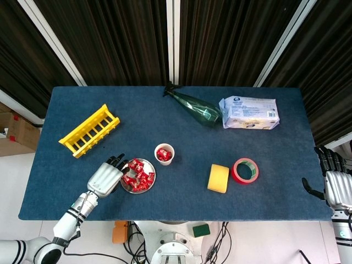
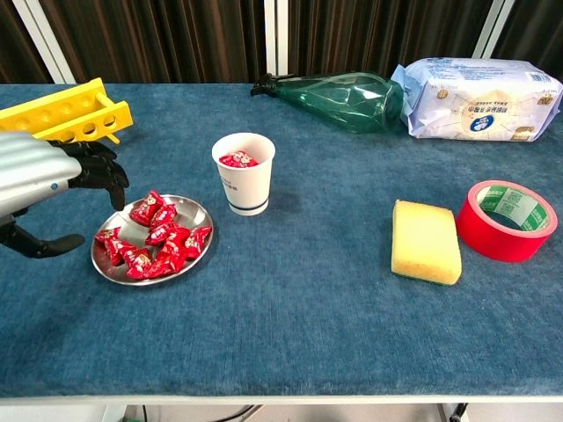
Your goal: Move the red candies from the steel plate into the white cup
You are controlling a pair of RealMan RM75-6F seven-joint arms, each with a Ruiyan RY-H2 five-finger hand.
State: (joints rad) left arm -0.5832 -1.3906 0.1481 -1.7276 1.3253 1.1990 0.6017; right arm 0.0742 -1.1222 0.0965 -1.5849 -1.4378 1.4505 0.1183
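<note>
Red candies [image 2: 157, 239] lie heaped in the steel plate [image 2: 195, 214], which rests on the blue table [image 2: 299, 308] near its front edge, left of centre. Just beyond and to the right of the plate stands the white cup [image 2: 244, 174], upright, with more red candies visible inside it. The left hand [image 2: 40, 180] hovers at the left rim of the plate, palm down, its fingers [image 2: 104, 171] spread and holding nothing; their dark tips reach toward the nearest candies. The right hand [image 1: 336, 181] sits off the right edge of the table, fingers apart and empty. Farther left lies a yellow rack [image 2: 63, 111]. At the far side rest a green bottle [image 2: 341, 95] on its side and, right of it, a white packet [image 2: 479, 86]. To the right of the cup are a yellow sponge [image 2: 425, 241] and, beside it, a red tape roll [image 2: 507, 220].
</note>
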